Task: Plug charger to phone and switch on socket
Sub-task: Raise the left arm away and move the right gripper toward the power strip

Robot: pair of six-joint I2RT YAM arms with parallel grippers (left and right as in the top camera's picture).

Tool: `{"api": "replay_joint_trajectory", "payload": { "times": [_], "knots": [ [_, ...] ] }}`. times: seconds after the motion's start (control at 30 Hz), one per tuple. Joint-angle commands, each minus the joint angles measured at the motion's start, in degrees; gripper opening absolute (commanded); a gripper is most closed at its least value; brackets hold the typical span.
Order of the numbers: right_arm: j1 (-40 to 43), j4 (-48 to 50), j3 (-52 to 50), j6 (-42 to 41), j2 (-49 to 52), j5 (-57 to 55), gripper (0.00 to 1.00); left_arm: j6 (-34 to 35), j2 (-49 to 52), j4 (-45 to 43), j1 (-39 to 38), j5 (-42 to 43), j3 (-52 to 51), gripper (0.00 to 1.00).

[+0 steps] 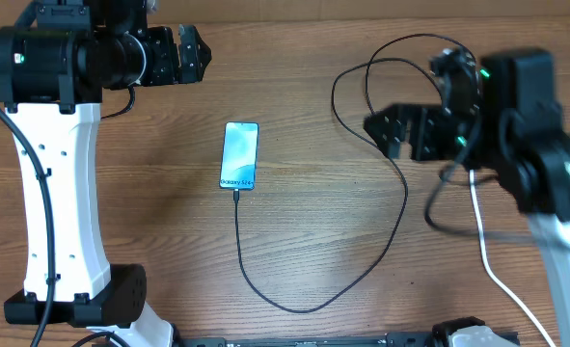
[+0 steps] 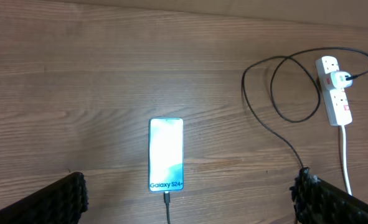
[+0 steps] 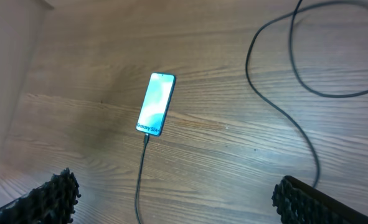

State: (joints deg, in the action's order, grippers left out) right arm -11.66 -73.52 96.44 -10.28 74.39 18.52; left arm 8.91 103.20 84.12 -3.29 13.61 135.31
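The phone [image 1: 240, 155] lies flat mid-table, its blue screen lit and reading "Galaxy S24"; it also shows in the left wrist view [image 2: 166, 154] and the right wrist view [image 3: 155, 104]. The black charger cable [image 1: 309, 306] has its tip in the phone's near end and loops right and back to the white socket strip [image 2: 334, 90], where a plug sits. In the overhead view the right arm hides the strip. My left gripper [image 1: 190, 53] is open and empty at the back left. My right gripper [image 1: 400, 133] is open and empty at the right, above the cable.
The strip's thick white cord [image 1: 492, 265] runs toward the front right edge. The left arm's white base [image 1: 67, 222] stands at the left. The table is bare brown wood.
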Motion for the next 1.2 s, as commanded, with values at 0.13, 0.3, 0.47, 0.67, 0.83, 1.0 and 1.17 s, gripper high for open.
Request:
{"api": "replay_joint_trajectory", "payload": {
  "times": [0.13, 0.3, 0.47, 0.67, 0.83, 1.0, 1.17],
  "knots": [
    [-0.04, -3.48, 1.14, 0.31, -8.00, -2.19, 1.00, 2.73, 0.72, -12.13, 0.26, -0.52, -0.96, 1.00],
    [-0.04, -8.37, 1.14, 0.31, -9.31, -2.19, 1.00, 2.73, 0.72, -11.89, 0.26, -0.52, -0.96, 1.00],
    [-0.04, -10.43, 1.14, 0.33, -8.74, -2.21, 1.00, 2.73, 0.72, -11.91, 0.26, -0.52, -0.96, 1.00],
    [0.02, -10.45, 1.14, 0.44, -8.76, -7.91, 1.00, 2.73, 0.72, -11.91, 0.26, -0.52, -0.96, 1.00],
    [0.26, -0.11, 1.05, -1.44, -8.90, -13.18, 1.00, 2.73, 0.72, -11.91, 0.26, -0.52, -0.96, 1.00],
    [0.85, 13.73, -3.54, -1.42, -11.32, -18.05, 1.00, 2.73, 0.72, -11.91, 0.26, -0.52, -0.96, 1.00],
    [1.86, 30.05, -18.32, -1.38, -20.81, -18.47, 1.00, 2.73, 0.72, -11.91, 0.26, -0.52, -0.96, 1.00]
  ]
}}
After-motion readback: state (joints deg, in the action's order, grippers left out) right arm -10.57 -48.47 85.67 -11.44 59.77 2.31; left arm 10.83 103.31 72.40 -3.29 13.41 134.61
